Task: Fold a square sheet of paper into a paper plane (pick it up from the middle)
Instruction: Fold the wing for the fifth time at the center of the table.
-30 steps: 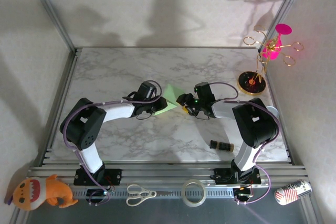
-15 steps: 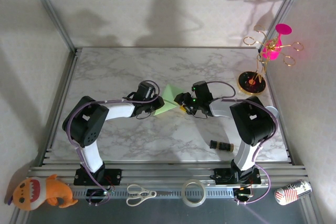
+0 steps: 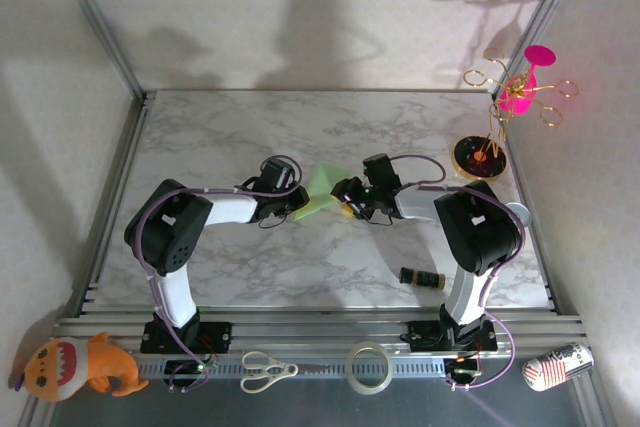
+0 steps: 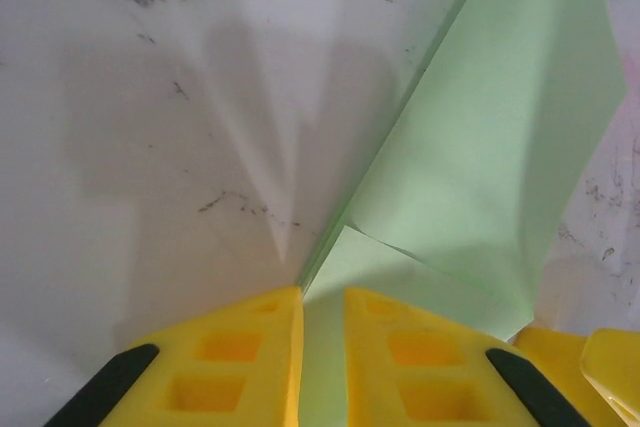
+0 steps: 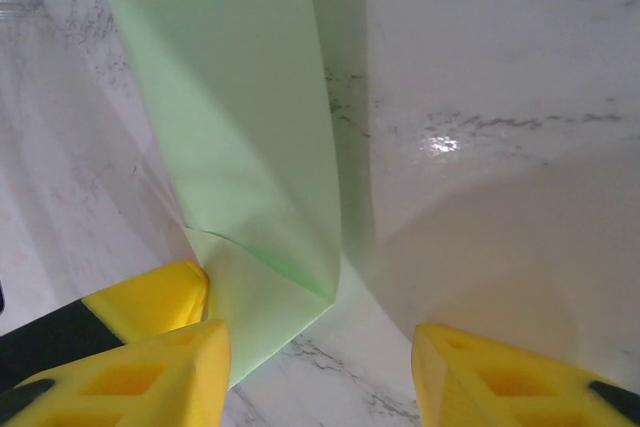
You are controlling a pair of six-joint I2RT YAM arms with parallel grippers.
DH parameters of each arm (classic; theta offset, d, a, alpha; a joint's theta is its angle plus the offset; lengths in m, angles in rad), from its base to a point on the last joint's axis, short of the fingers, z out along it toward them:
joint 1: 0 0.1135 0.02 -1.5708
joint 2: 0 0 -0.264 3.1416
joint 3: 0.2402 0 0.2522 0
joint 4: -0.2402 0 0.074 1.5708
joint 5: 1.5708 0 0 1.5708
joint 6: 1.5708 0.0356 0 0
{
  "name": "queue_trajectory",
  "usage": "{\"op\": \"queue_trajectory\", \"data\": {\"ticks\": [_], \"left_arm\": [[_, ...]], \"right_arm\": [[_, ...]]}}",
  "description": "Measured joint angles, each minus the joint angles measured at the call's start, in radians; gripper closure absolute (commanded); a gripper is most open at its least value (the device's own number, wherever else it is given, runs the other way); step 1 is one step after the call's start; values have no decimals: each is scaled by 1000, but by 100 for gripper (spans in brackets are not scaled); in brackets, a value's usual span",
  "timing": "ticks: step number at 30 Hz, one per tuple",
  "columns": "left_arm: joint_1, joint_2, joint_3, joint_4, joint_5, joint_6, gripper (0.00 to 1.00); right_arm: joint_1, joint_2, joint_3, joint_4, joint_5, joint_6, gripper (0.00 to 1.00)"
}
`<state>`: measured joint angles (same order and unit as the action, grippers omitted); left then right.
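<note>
On the left, the left gripper [image 3: 298,203] is part shut over the thin, light green sheet of paper [image 3: 322,187]. In the left wrist view its yellow fingers [image 4: 250,347] stand almost together with the sheet [image 4: 490,147] showing through the narrow gap. The paper lies mid-table on the white marble table [image 3: 250,127], between the two grippers, partly folded with one flap raised.

On the right, the right gripper [image 3: 346,197] is released. Its jaws stand wide apart around the paper's near corner [image 5: 240,127] and grasp nothing.

We judge the sheet very light, limp and easily creased or torn. It should slide readily on the smooth marble, so one side must be pinned while the other is worked. A hold at a folded edge, where the layers double and stiffen, looks safest.

Compared with a second ago, the two grippers have barely moved, about as much green shows between them, and the left arm's elbow has shifted inward.
</note>
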<state>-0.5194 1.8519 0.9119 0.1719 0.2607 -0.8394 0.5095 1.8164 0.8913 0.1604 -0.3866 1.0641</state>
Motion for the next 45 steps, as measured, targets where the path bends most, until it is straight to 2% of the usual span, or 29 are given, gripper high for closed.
{"op": "queue_trajectory", "data": {"ticks": [12, 22, 29, 34, 38, 45], "left_arm": [[2, 0, 0, 0, 0, 0, 82], [3, 0, 0, 0, 0, 0, 82], [5, 0, 0, 0, 0, 1, 81], [6, -1, 0, 0, 0, 4, 78], [14, -23, 0, -17, 0, 23, 67], [16, -124, 0, -14, -20, 124, 36]], "right_arm": [[8, 73, 66, 11, -45, 4, 60], [12, 80, 67, 101, -98, 50, 70], [12, 89, 54, 159, -113, 105, 80], [12, 112, 54, 172, -112, 123, 92], [12, 112, 54, 177, -101, 118, 99], [12, 42, 35, 140, -27, 72, 100]]}}
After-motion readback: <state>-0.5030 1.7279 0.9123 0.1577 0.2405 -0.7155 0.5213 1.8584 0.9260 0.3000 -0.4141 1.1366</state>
